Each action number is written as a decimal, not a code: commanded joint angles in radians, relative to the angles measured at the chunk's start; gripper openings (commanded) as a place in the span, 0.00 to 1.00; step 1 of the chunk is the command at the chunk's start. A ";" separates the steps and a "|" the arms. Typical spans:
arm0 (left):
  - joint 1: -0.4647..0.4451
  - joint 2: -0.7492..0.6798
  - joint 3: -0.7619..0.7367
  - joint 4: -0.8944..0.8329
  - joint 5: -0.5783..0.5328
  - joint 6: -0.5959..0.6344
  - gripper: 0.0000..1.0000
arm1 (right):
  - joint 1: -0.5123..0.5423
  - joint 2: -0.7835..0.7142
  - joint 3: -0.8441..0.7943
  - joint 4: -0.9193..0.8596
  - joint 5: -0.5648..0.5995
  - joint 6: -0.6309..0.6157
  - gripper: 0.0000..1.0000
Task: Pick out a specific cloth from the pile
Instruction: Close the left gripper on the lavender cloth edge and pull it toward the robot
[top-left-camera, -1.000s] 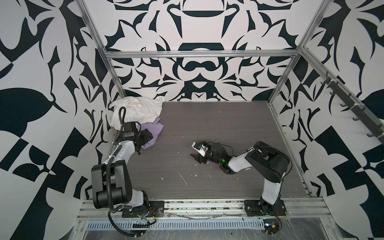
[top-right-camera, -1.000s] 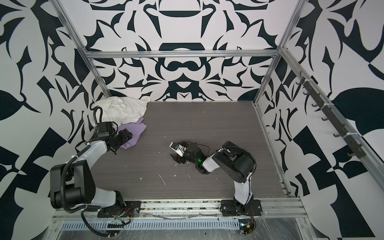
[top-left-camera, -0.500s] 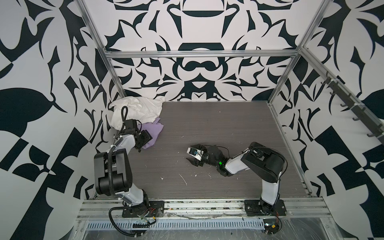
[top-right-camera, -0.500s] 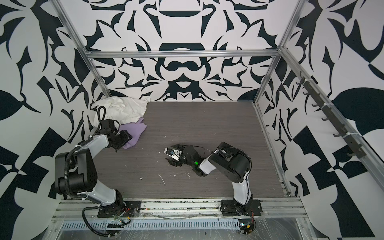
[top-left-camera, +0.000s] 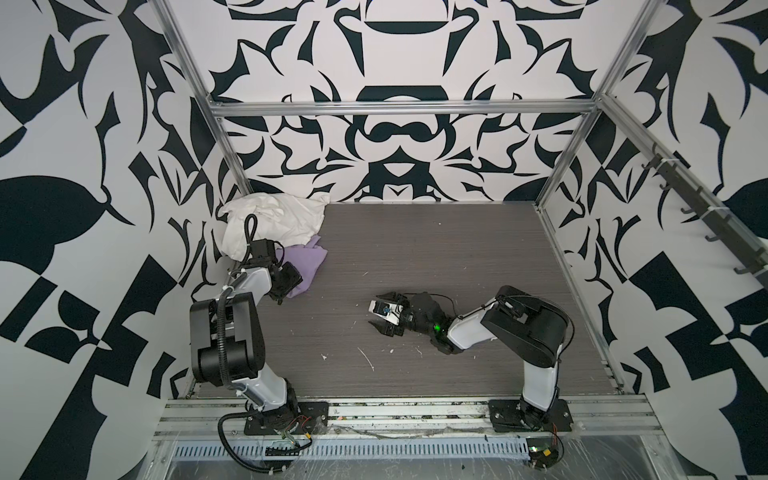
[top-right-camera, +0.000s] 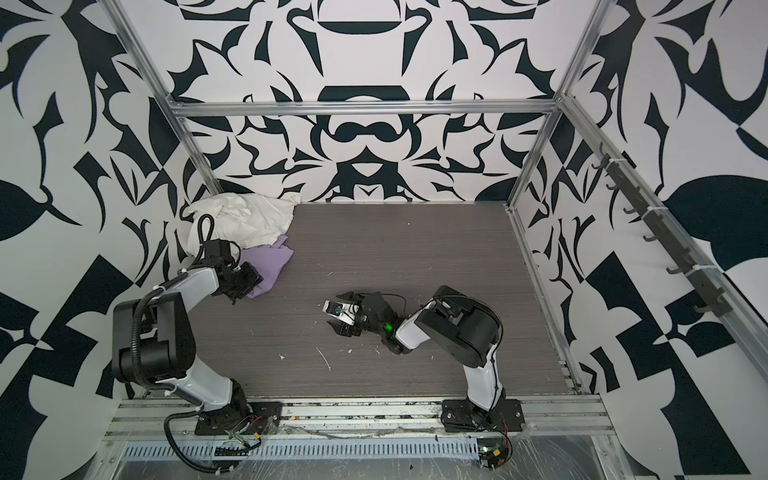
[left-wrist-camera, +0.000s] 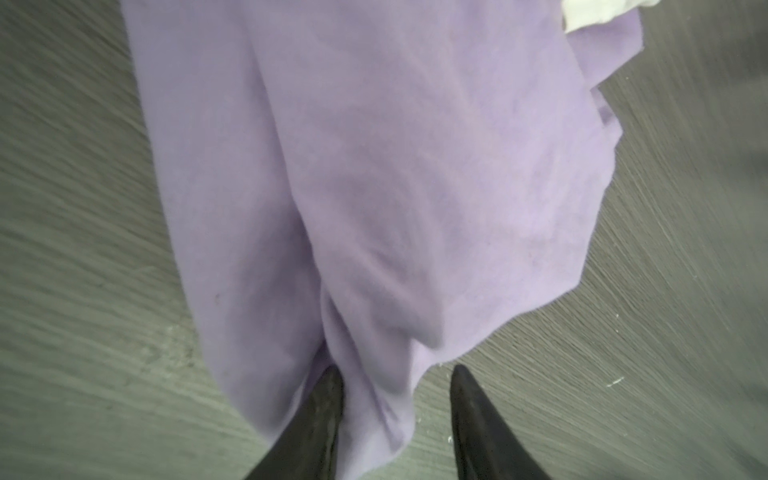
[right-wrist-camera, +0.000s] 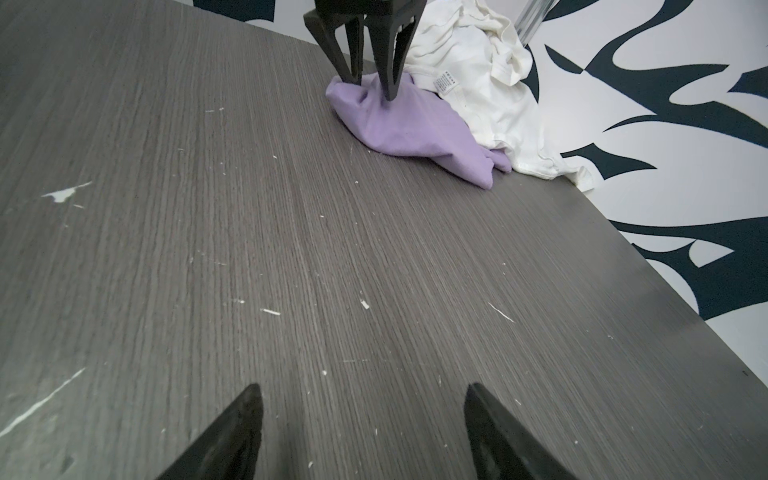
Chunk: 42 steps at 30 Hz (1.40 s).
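The lilac cloth (top-left-camera: 309, 259) (top-right-camera: 270, 262) (right-wrist-camera: 407, 120) lies on the table at the back left, its far end tucked under the pile, a large off-white garment (top-left-camera: 278, 222) (top-right-camera: 245, 222) (right-wrist-camera: 490, 83) in the corner. My left gripper (top-left-camera: 292, 283) (top-right-camera: 254, 282) (left-wrist-camera: 395, 374) (right-wrist-camera: 372, 85) is down on the cloth's (left-wrist-camera: 395, 187) near end. Its jaws stand narrowly apart round a raised fold; one finger (left-wrist-camera: 328, 399) touches the fabric, the other (left-wrist-camera: 469, 399) rests on bare table. My right gripper (top-left-camera: 379, 311) (top-right-camera: 334, 312) (right-wrist-camera: 361, 388) is open and empty, low over mid-table.
The grey wood-grain table (top-left-camera: 436, 257) carries white flecks and scratches (top-left-camera: 365, 359). Patterned walls and aluminium posts (top-left-camera: 228, 158) close it in on three sides. A rail of hooks (top-left-camera: 706, 216) runs along the right wall.
The left gripper's jaws have narrowed round the lilac cloth's near end and pushed up a fold. The right gripper has slid a little to the left, still open.
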 joint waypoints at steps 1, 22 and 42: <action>0.004 0.016 0.029 -0.023 0.009 -0.010 0.44 | 0.007 -0.005 0.021 0.025 0.006 -0.009 0.78; -0.040 0.138 0.086 0.014 0.172 -0.061 0.07 | 0.011 0.002 0.010 0.065 0.064 0.005 0.79; -0.239 0.163 0.197 -0.009 0.164 -0.102 0.01 | 0.008 0.000 0.000 0.169 0.108 0.207 0.78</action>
